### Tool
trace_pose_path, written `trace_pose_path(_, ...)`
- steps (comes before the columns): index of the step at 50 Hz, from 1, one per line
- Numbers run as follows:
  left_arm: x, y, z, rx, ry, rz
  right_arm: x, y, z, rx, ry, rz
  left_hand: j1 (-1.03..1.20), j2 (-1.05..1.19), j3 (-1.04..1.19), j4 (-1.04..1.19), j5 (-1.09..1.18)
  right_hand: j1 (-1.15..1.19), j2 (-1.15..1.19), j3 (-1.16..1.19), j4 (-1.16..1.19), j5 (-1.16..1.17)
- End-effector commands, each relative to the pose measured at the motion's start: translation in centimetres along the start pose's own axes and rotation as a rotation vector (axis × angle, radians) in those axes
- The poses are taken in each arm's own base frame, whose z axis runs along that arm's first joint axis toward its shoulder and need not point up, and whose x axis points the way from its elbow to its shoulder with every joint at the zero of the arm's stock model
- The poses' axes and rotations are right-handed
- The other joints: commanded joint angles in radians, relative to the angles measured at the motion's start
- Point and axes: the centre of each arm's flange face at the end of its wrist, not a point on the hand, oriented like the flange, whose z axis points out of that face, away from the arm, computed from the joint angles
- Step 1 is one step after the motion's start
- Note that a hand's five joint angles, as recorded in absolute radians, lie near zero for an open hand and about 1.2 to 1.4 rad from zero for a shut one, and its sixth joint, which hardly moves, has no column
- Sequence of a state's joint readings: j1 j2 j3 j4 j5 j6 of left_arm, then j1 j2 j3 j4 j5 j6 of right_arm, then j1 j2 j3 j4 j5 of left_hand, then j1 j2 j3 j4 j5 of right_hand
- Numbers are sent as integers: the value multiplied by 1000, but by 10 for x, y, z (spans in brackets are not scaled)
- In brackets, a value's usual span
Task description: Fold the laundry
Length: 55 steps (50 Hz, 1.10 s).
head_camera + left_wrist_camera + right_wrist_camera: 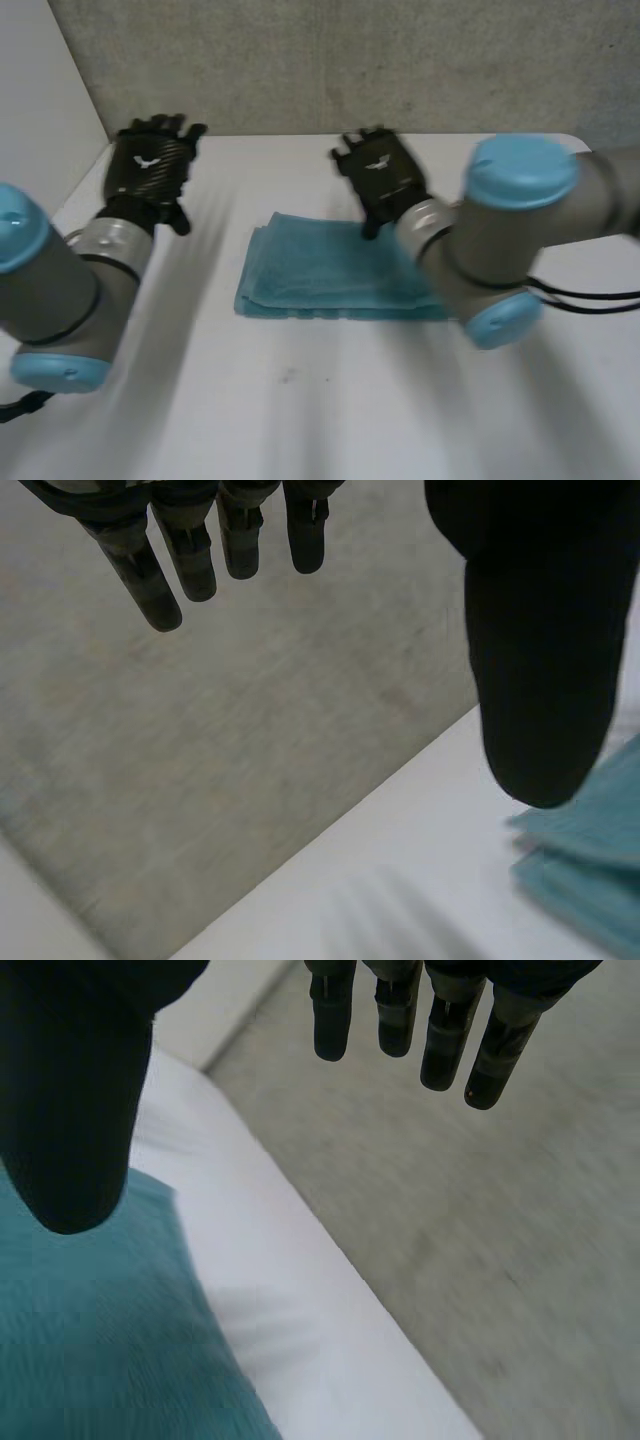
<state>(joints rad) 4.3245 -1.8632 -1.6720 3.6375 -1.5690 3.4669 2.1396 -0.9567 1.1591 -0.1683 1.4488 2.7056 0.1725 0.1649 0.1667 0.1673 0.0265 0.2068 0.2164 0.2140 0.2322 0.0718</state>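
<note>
black right hand (380, 178) of mine: fingers straight, holding nothing, above the far edge of the folded teal towel (320, 275). towel's long axis runs side to side. left hand (150, 160), likewise straight-fingered and empty, is well apart; right is nearer.

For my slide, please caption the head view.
Folded teal towel on white table; left hand and right hand open, holding nothing.

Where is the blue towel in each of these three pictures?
Head view: towel folded mid-table, by the right hand.
Left wrist view: its corner beside the left hand's thumb.
Right wrist view: beneath the right hand's thumb.
Shared landmark: the white table's edge against the grey wall.
</note>
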Motion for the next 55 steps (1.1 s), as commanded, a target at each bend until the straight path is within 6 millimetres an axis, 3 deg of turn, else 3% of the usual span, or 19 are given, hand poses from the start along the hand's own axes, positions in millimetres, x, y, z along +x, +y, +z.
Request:
trace_pose_path(1, 60, 4, 9, 14, 146, -12, 63, 47, -44, -222, 128, 224, 9, 16, 14, 14, -20, -32, -42, -39, -58, -72)
trace_pose_path(9, 93, 28, 16, -20, 212, -12, 77, 102, -75, -377, 105, 316, 12, 19, 17, 17, -17, -32, -42, -39, -58, -72)
trace_pose_path(15, 97, 38, 16, -47, 223, -11, 78, 119, -80, -379, 76, 348, 12, 19, 17, 17, -17, 148, 139, 141, 123, 109)
trace_pose_path(20, 94, 35, 11, -64, 220, -12, 87, 137, -79, -388, 104, 353, 9, 16, 14, 14, -20, 956, 946, 949, 930, 916)
trace_pose_path(22, 91, 33, 8, -73, 219, -11, 91, 138, -78, -384, 115, 350, 9, 16, 14, 14, -20, 1187, 1178, 1180, 1162, 1148)
trace_pose_path(26, 83, 25, 1, -82, 212, -11, 105, 135, -74, -353, 152, 325, 6, 13, 12, 11, -23, 1189, 1180, 1182, 1164, 1150)
trace_pose_path(32, 59, 6, -11, -66, 168, -9, 129, 90, -42, -196, 183, 200, 6, 13, 12, 11, -23, 1189, 1180, 1182, 1164, 1150)
trace_pose_path(33, 52, 3, -13, -64, 151, -9, 113, 64, -32, -144, 137, 177, 3, 10, 9, 8, -26, 1189, 1180, 1182, 1164, 1150)
trace_pose_path(34, 52, 3, -13, -64, 151, -9, 113, 64, -32, -143, 137, 177, 3, 10, 9, 8, -26, 1189, 1180, 1182, 1164, 1150)
trace_pose_path(36, 38, -2, -19, -63, 110, -10, 67, 9, -14, -31, 7, 146, 3, 10, 9, 8, -26, 1189, 1180, 1182, 1164, 1150)
trace_pose_path(37, 38, -2, -19, -63, 110, -10, 67, 9, -14, -31, 7, 146, 3, 10, 9, 8, -26, 1189, 1180, 1182, 1164, 1150)
trace_pose_path(38, 31, -7, -20, -56, 88, -10, 40, -5, -7, 1, -66, 141, 3, 10, 9, 8, -26, 1189, 1180, 1182, 1164, 1150)
trace_pose_path(39, 24, -13, -22, -46, 59, -10, 7, -11, -1, 14, -150, 140, 2, 10, 8, 7, -27, 1189, 1180, 1182, 1164, 1150)
trace_pose_path(42, 16, -16, -24, -43, 30, -9, -22, -14, 3, 22, -215, 140, 2, 10, 8, 7, -27, 1189, 1180, 1182, 1164, 1150)
trace_pose_path(44, 3, -16, -27, -51, -12, -10, -78, -13, 0, 15, -340, 139, 2, 10, 8, 7, -27, 1189, 1180, 1182, 1164, 1150)
trace_pose_path(45, 3, -16, -27, -51, -12, -10, -78, -13, 0, 15, -341, 139, 2, 10, 8, 7, -27, 1189, 1180, 1182, 1164, 1150)
trace_pose_path(47, 0, -13, -29, -61, -20, -15, -117, 3, -10, -38, -425, 135, 2, 10, 8, 7, -27, 1189, 1180, 1182, 1164, 1150)
trace_pose_path(53, -1, -11, -28, -68, -22, -34, -128, 18, -11, -88, -430, 137, 2, 10, 8, 7, -27, 1152, 1143, 1145, 1127, 1113)
trace_pose_path(55, -1, -12, -23, -59, -19, -50, -111, 6, -7, -73, -348, 134, 2, 10, 8, 7, -27, 214, 205, 207, 189, 175)
